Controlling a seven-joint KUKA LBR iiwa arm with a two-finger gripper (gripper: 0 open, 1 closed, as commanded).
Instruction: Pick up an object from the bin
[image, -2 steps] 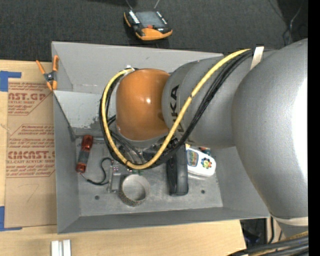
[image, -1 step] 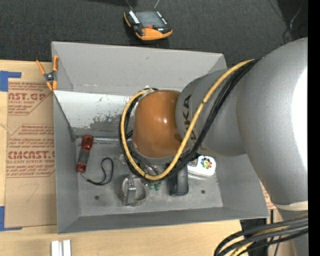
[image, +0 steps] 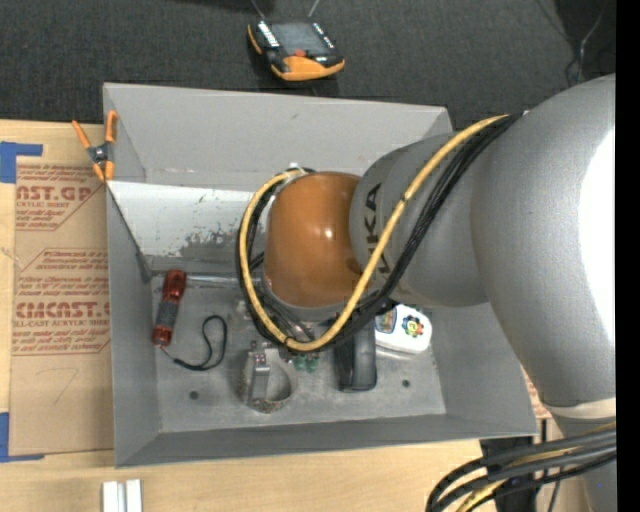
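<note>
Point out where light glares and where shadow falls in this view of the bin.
Camera view: a soft highlight gleams on the orange cover; the arm seems to shade the bin floor beneath it, around the black object beside the white toy; the red tool at left lies evenly lit.

Bin (image: 300, 120) grey; red-tipped stick (image: 171, 293) w/ black cord (image: 208, 348); white box (image: 405, 330), multicolour print; orange wrist cover (image: 308, 240).
</note>
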